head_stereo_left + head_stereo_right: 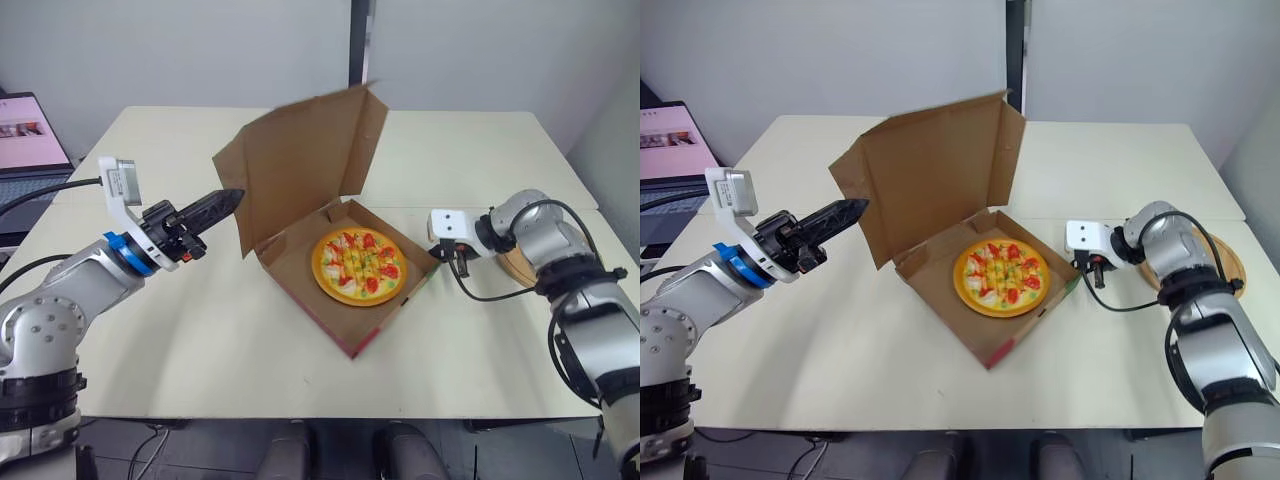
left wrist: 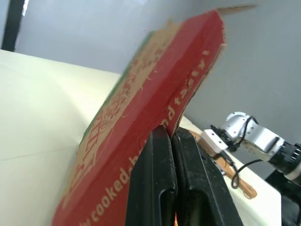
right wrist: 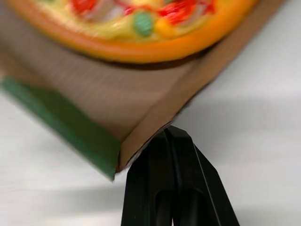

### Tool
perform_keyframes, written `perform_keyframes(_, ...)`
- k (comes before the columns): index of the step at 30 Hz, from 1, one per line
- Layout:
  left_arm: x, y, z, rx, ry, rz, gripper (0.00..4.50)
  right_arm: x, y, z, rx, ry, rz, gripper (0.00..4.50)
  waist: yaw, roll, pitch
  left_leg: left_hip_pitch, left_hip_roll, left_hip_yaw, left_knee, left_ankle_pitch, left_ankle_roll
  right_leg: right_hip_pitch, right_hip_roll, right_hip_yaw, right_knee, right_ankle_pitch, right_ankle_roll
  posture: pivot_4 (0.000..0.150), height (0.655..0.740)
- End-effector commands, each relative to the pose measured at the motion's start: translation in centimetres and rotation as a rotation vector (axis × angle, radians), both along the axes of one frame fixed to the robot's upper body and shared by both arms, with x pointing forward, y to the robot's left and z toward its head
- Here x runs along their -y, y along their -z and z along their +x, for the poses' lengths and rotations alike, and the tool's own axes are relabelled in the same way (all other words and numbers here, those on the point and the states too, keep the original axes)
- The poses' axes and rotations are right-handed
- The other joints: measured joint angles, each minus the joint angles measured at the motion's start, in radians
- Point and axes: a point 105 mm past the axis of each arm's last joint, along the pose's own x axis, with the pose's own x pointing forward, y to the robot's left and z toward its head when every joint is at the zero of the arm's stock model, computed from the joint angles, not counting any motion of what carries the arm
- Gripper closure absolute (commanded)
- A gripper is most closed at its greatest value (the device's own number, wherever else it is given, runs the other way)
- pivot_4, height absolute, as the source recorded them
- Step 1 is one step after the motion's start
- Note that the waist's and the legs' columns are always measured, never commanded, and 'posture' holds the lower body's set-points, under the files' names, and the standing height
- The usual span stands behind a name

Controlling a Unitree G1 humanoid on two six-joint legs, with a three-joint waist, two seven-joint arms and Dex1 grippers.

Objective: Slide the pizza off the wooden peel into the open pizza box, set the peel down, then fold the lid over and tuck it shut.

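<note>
Find pizza lying flat inside the base of the box, off the peel. Note box sitting mid-table, turned cornerwise, one corner pointing toward the robot. See lid standing upright on the far-left side, plain cardboard inner face turned to the pizza, red printed outer face turned to the left arm.

Locate left gripper at that lid's left edge. Fingers shut on the thin cardboard edge of the lid's flap.

Locate right gripper low over the table at the box's right-hand corner. Fingers likewise shut on the thin cardboard base wall, just beside the corner with the green outer strip.

Find peel lying on the table to the right of the box, apart from it, partly covered by the right forearm.

Record laptop open at the far left, screen lit.
</note>
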Motion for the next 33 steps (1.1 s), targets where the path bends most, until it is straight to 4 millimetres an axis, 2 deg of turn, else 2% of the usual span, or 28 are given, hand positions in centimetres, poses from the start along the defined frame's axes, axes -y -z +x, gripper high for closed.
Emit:
perform_keyframes(1,0.1,-0.1,0.7,0.013,0.029,0.022,4.5,-0.9,-2.2,-2.1,0.025,-0.025,0.062,4.45,0.0,0.0,0.0,0.0,0.0,0.0,0.0,0.0,0.0,0.0,0.0,0.0,0.0,0.0,0.0,0.15,0.74)
perform_keyframes(5,0.0,0.0,1.8,0.012,0.033,0.022,4.5,-1.7,-2.4,-4.6,0.021,-0.014,0.119,4.45,-0.001,0.0,0.0,0.0,0.0,0.0,0.0,-0.001,0.002,0.0,0.0,0.0,0.0,0.0,0.0,0.15,0.74)
perform_keyframes(8,-0.1,-0.1,2.3,0.012,0.035,0.015,4.5,-2.7,-2.5,-5.7,0.043,0.0,0.17,4.45,-0.001,0.0,0.0,0.0,0.0,0.0,0.0,-0.001,0.002,0.0,0.0,-0.001,0.0,0.0,0.0,0.15,0.74)
perform_keyframes(14,-0.4,-0.3,2.4,0.014,0.026,0.008,4.5,-3.5,-2.6,-6.0,0.092,0.052,0.23,4.45,0.0,0.0,0.0,0.0,0.0,0.0,0.001,-0.001,0.002,0.0,-0.001,0.0,0.0,0.0,0.0,0.15,0.74)
perform_keyframes(20,-0.9,-0.2,2.7,0.006,0.003,-0.005,4.5,-4.5,-2.0,-7.4,0.077,0.049,0.278,4.45,0.001,0.0,0.0,0.0,0.0,0.0,0.001,-0.001,0.002,0.0,-0.001,-0.001,0.0,0.0,0.0,0.15,0.74)
perform_keyframes(24,-1.3,0.1,2.9,0.002,-0.012,-0.001,4.5,-2.8,-2.7,-5.7,0.16,0.162,0.286,4.45,0.0,0.0,0.0,0.0,0.0,0.0,0.001,-0.001,0.002,0.0,-0.001,0.0,0.0,0.0,0.0,0.15,0.74)
perform_keyframes(28,-1.5,0.0,2.9,0.006,-0.018,0.003,4.5,-0.9,-3.6,-5.5,0.162,0.246,0.322,4.45,0.003,0.0,0.001,0.0,0.0,0.0,0.001,-0.001,0.002,0.0,-0.001,0.0,0.0,0.0,0.0,0.15,0.74)
perform_keyframes(31,-1.6,-0.2,2.8,0.013,-0.021,0.006,4.5,0.6,-4.6,-5.3,0.173,0.315,0.377,3.96,0.005,0.0,0.001,0.0,0.0,0.0,0.001,-0.001,0.002,0.0,-0.001,-0.001,0.0,0.0,0.0,0.15,0.74)
perform_keyframes(33,-1.6,-0.2,2.8,0.015,-0.022,0.007,4.5,1.1,-5.2,-5.0,0.19,0.368,0.425,3.24,0.004,0.0,0.001,0.0,0.0,0.0,0.001,-0.001,0.002,0.0,-0.001,-0.001,-0.001,0.0,0.0,0.15,0.74)
